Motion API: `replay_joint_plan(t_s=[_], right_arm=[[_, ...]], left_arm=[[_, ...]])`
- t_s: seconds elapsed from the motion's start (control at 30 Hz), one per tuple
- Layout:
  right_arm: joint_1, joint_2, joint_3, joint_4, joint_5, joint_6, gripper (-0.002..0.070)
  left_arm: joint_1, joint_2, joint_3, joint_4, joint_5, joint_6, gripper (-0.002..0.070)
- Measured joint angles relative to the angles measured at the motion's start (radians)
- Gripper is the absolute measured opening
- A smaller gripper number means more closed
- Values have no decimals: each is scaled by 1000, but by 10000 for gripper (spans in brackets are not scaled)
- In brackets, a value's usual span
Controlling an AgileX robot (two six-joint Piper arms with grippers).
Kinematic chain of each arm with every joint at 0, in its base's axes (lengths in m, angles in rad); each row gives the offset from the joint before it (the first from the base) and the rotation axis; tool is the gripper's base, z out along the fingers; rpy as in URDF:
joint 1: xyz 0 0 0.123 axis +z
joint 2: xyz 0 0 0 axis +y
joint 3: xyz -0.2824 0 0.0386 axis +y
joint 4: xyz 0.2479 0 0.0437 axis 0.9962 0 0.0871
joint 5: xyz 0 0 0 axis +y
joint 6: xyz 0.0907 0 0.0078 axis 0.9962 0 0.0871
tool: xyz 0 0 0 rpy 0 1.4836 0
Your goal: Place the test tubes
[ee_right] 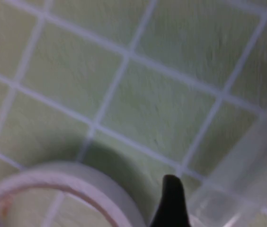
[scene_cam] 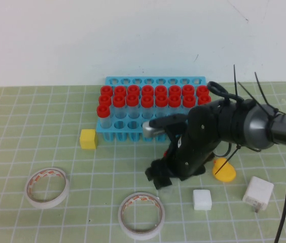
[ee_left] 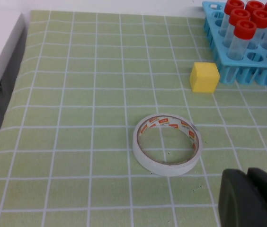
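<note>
High view: white tape roll [scene_cam: 141, 199] nearest; right gripper [scene_cam: 155, 178] low over green gridded worktop [scene_cam: 31, 126], open or closed cannot be told, clear plastic test tube [ee_right: 240, 189] just beside it. Parked at left: left gripper [ee_left: 249, 182], closed. Pick-up apparently in hand; next, straddle tube, close, carry to blue plastic rack [scene_cam: 153, 81] beyond.

Green mat [scene_cam: 31, 126]: yellow cube [scene_cam: 88, 138], left tape roll [scene_cam: 45, 204], centre tape roll [scene_cam: 140, 234], white cube [scene_cam: 202, 199], yellow disc [scene_cam: 224, 173].

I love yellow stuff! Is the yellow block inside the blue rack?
No, the yellow block sits on the green mat beside the blue rack, outside it.
</note>
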Motion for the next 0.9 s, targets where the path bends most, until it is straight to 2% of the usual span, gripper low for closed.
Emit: replay_joint_plan(t_s=[0.27, 0.33, 0.4, 0.57, 0.6, 0.9], right_arm=[[0, 11, -2, -91, 109, 0, 517], [0, 11, -2, -113, 122, 0, 499], [0, 11, -2, -122, 129, -6, 455], [0, 11, -2, -128, 139, -22, 249], [0, 11, -2, -128, 139, -22, 232], [0, -6, -2, -130, 127, -25, 235]], left_arm=[[0, 0, 0, 0, -4, 0, -1], [0, 0, 0, 0, -8, 0, -1], [0, 0, 0, 0, -11, 0, -1], [0, 0, 0, 0, -12, 0, -1], [0, 0, 0, 0, -12, 0, -1], [0, 0, 0, 0, -17, 0, -1]])
